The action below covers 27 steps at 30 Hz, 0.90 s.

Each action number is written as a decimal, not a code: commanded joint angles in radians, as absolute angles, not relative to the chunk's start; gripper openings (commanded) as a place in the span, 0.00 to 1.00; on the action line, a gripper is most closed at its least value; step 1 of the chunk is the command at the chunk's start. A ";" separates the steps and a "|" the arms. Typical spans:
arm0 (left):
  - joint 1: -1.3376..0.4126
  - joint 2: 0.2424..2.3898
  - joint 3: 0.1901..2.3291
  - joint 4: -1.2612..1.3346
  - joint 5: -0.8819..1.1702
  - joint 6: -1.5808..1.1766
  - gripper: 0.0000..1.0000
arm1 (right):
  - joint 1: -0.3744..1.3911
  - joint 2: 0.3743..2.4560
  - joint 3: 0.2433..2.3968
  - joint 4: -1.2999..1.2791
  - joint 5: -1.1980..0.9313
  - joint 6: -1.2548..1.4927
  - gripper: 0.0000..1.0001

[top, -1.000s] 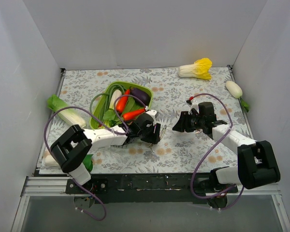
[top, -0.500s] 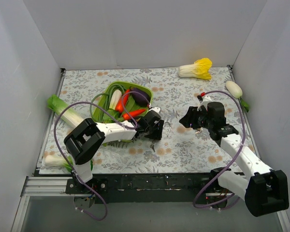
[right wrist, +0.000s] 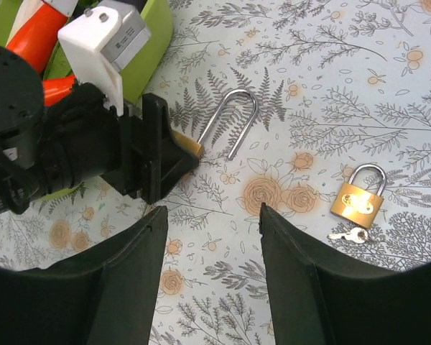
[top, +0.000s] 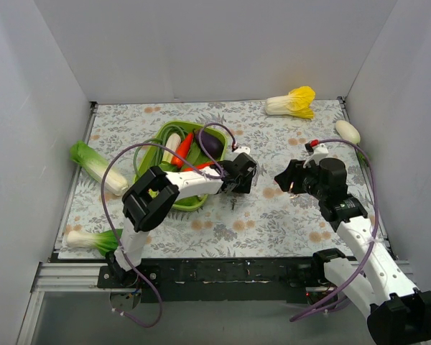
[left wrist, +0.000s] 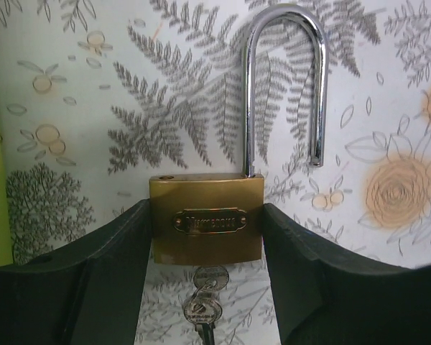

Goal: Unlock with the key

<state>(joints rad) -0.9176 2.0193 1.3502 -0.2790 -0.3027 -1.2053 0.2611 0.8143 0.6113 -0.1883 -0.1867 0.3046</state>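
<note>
Green basket (top: 169, 129), left of centre: holds a purple eggplant (top: 210, 144), carrots (top: 186, 146) and a white radish (top: 171, 148). Left gripper (left wrist: 207, 233): clamped on the body of the brass padlock (left wrist: 205, 215), whose shackle stands free at one leg, so the unlocking looks done; right gripper (right wrist: 212, 212): spread wide, empty. Key (left wrist: 210, 277): seated in the keyhole under the padlock, spare key (left wrist: 201, 313) dangling; only withdrawal appears left.

Bright, even light, soft shadows, sharp focus; glare streaks the shackle (left wrist: 248, 93) of the padlock (left wrist: 206, 219).
</note>
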 commanded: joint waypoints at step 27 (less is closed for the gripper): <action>-0.897 2.255 1.819 -0.430 -0.278 -0.954 0.66 | 0.253 0.660 0.644 -0.319 -0.071 0.275 0.62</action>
